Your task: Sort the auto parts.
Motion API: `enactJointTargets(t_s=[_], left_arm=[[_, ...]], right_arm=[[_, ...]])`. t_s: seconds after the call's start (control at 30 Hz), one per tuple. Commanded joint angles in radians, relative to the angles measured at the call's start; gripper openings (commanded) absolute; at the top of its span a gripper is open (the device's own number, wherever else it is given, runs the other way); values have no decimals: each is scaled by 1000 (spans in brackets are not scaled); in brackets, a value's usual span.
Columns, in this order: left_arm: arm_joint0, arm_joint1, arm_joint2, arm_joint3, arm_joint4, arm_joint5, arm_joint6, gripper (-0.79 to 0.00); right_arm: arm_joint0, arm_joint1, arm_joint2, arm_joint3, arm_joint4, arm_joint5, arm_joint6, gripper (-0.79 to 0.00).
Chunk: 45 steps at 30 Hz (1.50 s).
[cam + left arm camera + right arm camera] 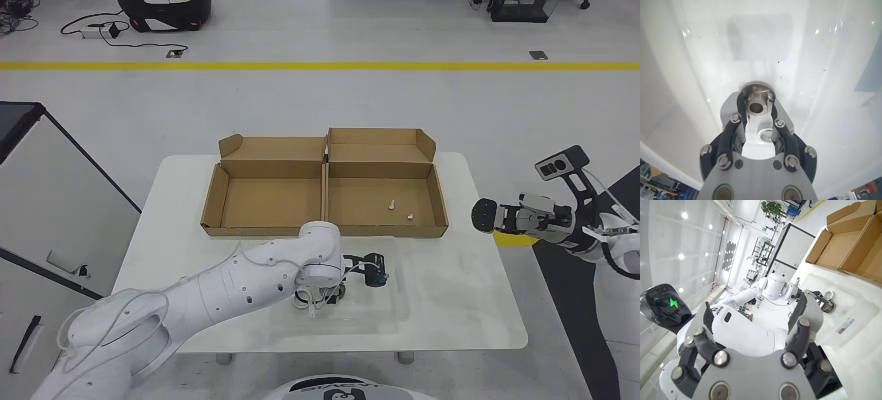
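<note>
White bench [470, 300] on pale grey floor [400, 100]. Yellow line [320, 66] across floor beyond bench. Short yellow strip [514, 240] on floor by bench's right edge. White power strip [95, 31] with black cable [80, 18] at far left. Small dark plate [538, 55] at far right. Black-framed white cabinet [60, 190] just left of bench. Potted plant [772, 207] and round ceiling lights [684, 215] in room behind.

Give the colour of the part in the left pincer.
The part is brownish-grey metal; left wrist view.
</note>
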Motion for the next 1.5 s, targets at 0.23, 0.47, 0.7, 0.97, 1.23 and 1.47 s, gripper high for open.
enactJointTargets(t_s=[0.23, 0.47, 0.7, 0.97, 1.23, 1.47], left_arm=[[-2, -3, -3, 4, 0, -2, 2, -477], [0, -6, -8, 0, 6, 0, 0, -489], [1, -6, -5, 4, 8, 3, -3, -480], [0, -8, -1, 9, 6, 4, -4, -573], [1, -8, -5, 3, 15, 6, -6, -785], [-22, 7, -13, -52, -9, 34, -34, -785]], right_arm=[[0, 0, 0, 0, 0, 0, 0, 0], [0, 0, 0, 0, 0, 0, 0, 0], [0, 0, 0, 0, 0, 0, 0, 0], [0, 0, 0, 0, 0, 0, 0, 0], [0, 0, 0, 0, 0, 0, 0, 0], [0, 0, 0, 0, 0, 0, 0, 0]])
